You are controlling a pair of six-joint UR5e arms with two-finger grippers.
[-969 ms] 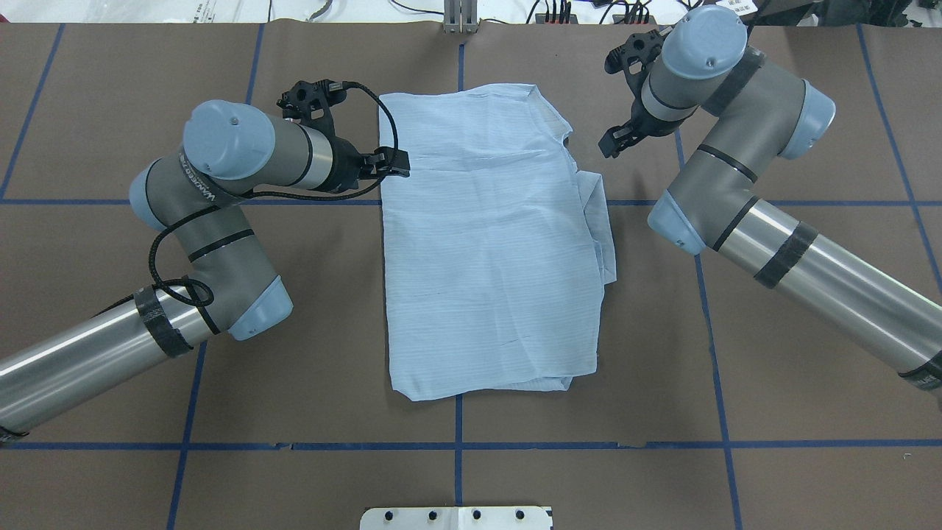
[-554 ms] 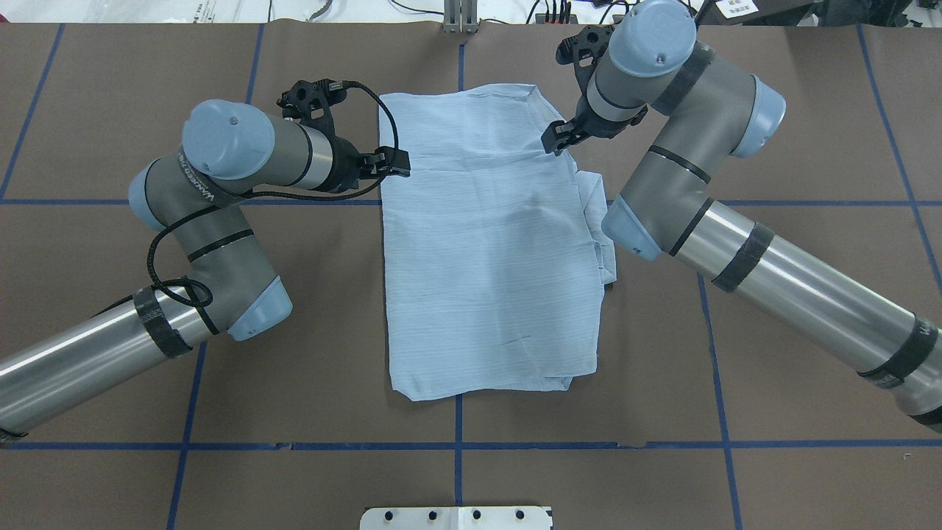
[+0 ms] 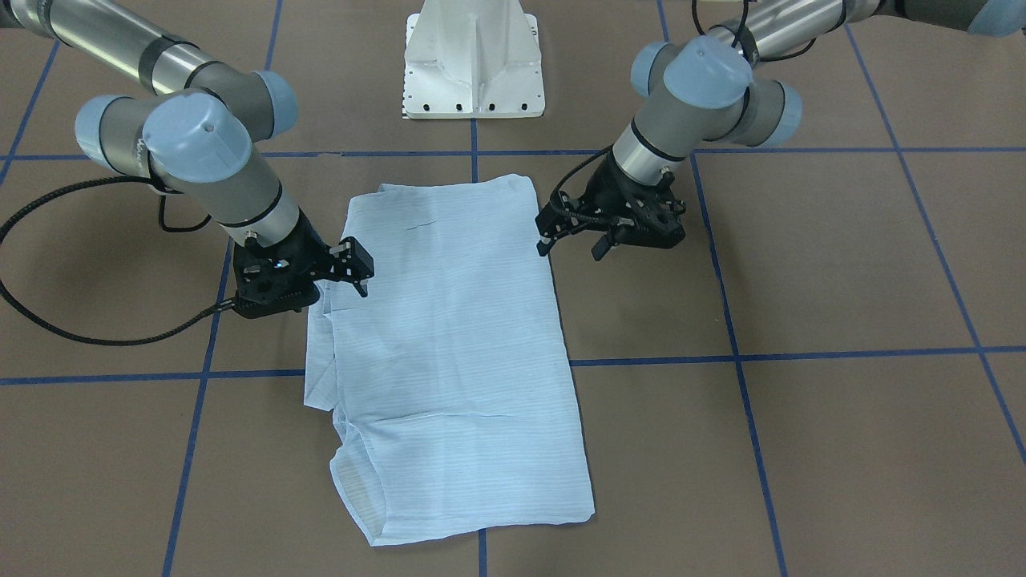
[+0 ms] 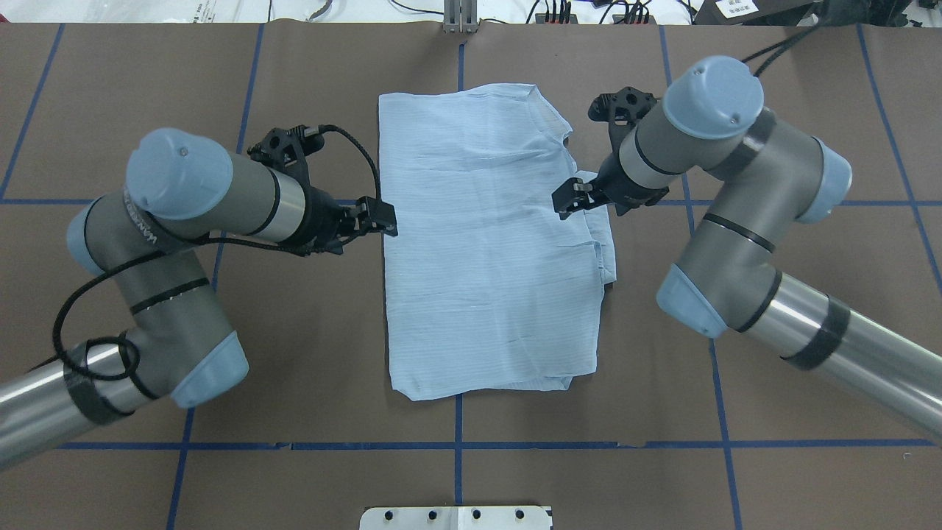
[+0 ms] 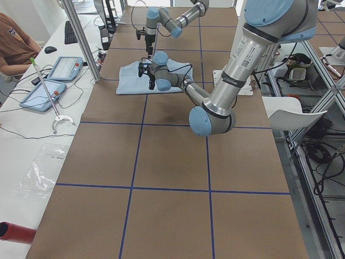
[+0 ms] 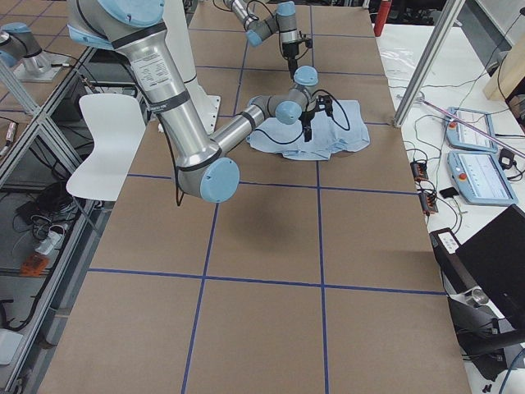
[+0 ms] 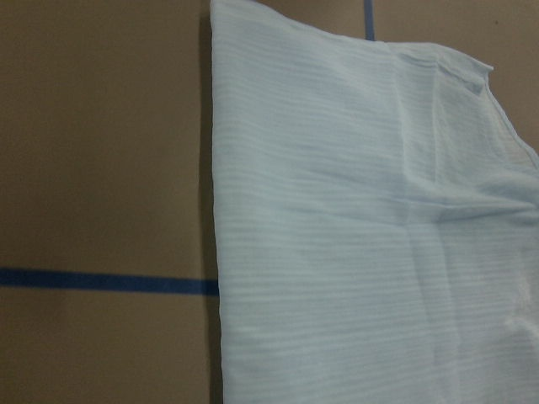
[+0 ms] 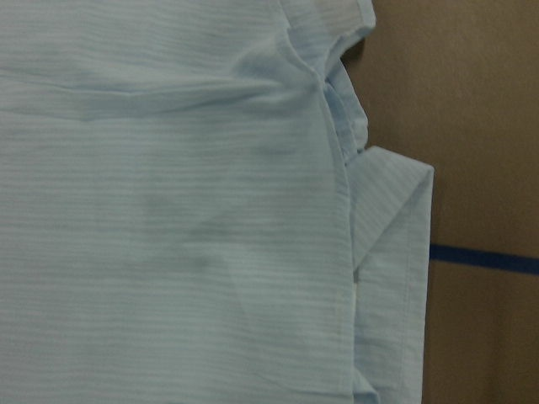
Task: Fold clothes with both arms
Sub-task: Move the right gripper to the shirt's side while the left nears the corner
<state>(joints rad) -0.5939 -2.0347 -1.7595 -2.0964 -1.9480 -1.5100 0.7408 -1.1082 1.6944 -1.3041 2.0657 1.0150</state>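
1 white pedestal (image 4: 456, 517) stands at the near edge of the brown table (image 4: 294, 383), which is crossed by blue tape lines (image 4: 589, 444). Just beyond the nearest tape line lies the shirt (image 4: 486, 294), light blue with fine stripes. It is folded into 1 long panel that lies flat on the table and runs straight away from the robot. Along its right side a folded sleeve (image 4: 605, 250) sticks out past the panel's edge. About halfway along the shirt, the 2 arms come in from either side. The left gripper (image 4: 378, 218) hangs at the shirt's left edge with its tips at the border of the cloth. In the front-facing view its 2 fingers stand apart with nothing between them. The right gripper (image 4: 569, 199) hangs over the shirt's right edge, above where the sleeve meets the panel. Its fingers also look spread and hold no cloth. Neither one touches the fabric. Farther on, the shirt's far end has a notched corner (image 4: 548, 118) on the right, and black cables (image 4: 559, 11) run behind the table's far edge.
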